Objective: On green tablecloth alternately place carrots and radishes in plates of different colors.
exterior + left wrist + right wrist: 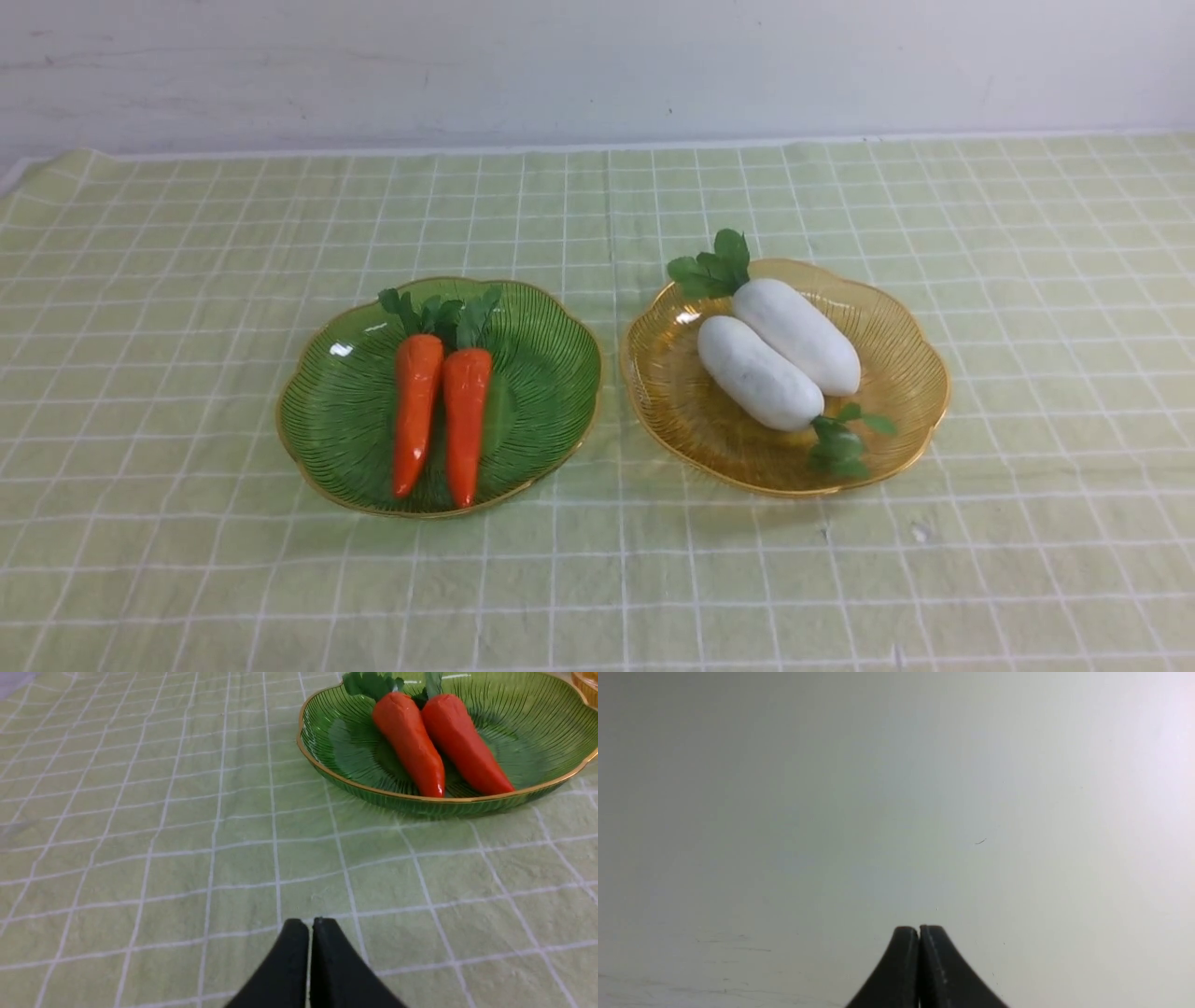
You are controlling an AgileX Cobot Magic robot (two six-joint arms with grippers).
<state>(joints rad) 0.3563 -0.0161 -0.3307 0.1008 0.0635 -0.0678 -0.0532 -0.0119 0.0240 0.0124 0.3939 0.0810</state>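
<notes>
Two carrots (439,415) are lying in the green plate (551,373), the radishes (780,359) at its three o'clock in the amber plate (896,411). Both the left gripper (310,921) and the right gripper (919,928) are pressing their jaws together, holding nothing. I think the sorting is finishing, so the arms are better kept away.

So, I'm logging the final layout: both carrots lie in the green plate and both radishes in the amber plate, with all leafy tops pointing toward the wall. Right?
Not quite. In the front view the carrots in the green plate do point their tops at the wall, but the radishes in the amber plate lie opposed: one tuft faces the wall, the other faces the robot.

Left pincer (311,921) and right pincer (919,928) closed, empty.
</notes>
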